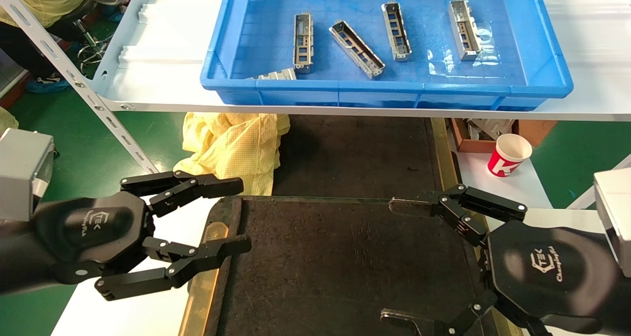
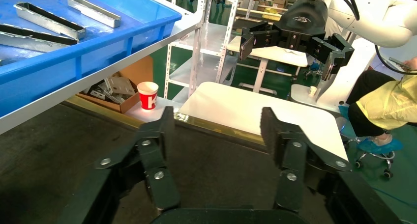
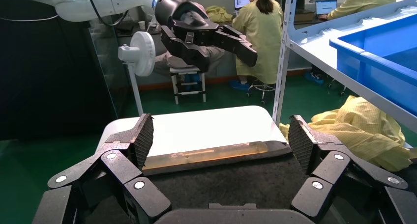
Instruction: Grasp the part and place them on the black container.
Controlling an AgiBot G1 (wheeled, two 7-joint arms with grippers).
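Over the black container [image 1: 345, 257] your left gripper [image 1: 209, 232] and right gripper [image 1: 394, 262] hang released, empty; next reach to twelve o'clock for a part [image 1: 356, 42] in the blue bin [image 1: 394, 87].

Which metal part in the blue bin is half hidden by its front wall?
The part at the bin's front left corner; the other four lie fully visible.

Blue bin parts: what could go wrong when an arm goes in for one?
The bin has a raised wall and sits on a shelf above the black tray, so the open left gripper or right gripper could clip it. One part lies against the near wall, awkward to grasp. Another rests on the shiny bin floor and could slip.
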